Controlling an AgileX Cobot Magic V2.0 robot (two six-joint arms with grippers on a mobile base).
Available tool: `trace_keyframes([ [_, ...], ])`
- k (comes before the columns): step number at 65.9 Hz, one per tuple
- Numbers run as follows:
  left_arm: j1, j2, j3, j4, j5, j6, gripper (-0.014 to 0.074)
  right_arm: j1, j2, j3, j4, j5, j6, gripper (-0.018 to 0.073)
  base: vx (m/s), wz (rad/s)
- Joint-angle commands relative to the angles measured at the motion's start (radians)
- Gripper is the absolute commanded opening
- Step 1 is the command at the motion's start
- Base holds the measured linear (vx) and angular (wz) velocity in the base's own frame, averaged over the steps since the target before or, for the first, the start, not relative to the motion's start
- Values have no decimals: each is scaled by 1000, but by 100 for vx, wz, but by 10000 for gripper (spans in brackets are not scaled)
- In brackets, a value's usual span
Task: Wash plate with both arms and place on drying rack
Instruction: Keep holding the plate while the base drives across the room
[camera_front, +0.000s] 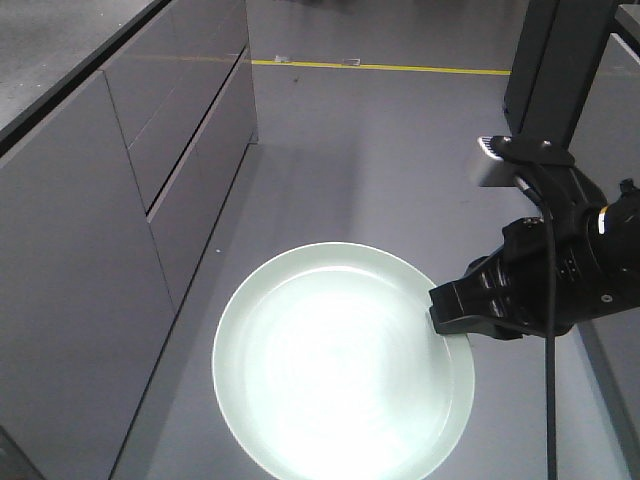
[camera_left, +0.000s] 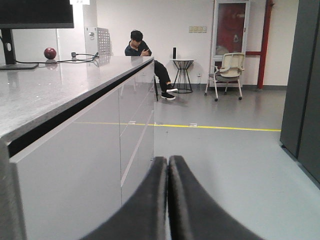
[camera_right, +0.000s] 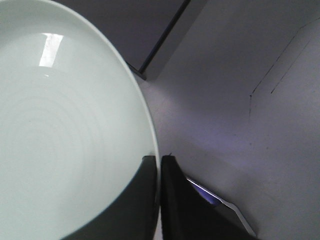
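The pale mint-green plate (camera_front: 340, 365) hangs in the air above the grey floor, face up toward the front camera. My right gripper (camera_front: 445, 312) is shut on the plate's right rim; in the right wrist view the rim (camera_right: 150, 135) runs between the two black fingers of the gripper (camera_right: 159, 159). My left gripper (camera_left: 168, 160) is shut with nothing between its fingers, pointing along the floor beside the counter. It does not show in the front view. The drying rack is out of view.
A long grey cabinet (camera_front: 90, 200) with a dark countertop (camera_left: 55, 85) runs along the left. A dark tall cabinet (camera_left: 302, 85) stands on the right. Far back are a seated person (camera_left: 142, 55), a small table (camera_left: 182, 72) and a chair (camera_left: 229, 70).
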Motion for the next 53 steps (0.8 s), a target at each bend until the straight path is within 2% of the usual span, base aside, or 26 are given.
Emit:
trace_keyframes([
  [1, -6, -12, -28, -8, -77, 0, -7, -1, -28, -26, 29, -32, -5, -9, 23, -3],
  [53, -6, -12, -28, -8, -77, 0, -7, -1, -28, -26, 29, -32, -5, -9, 25, -4],
])
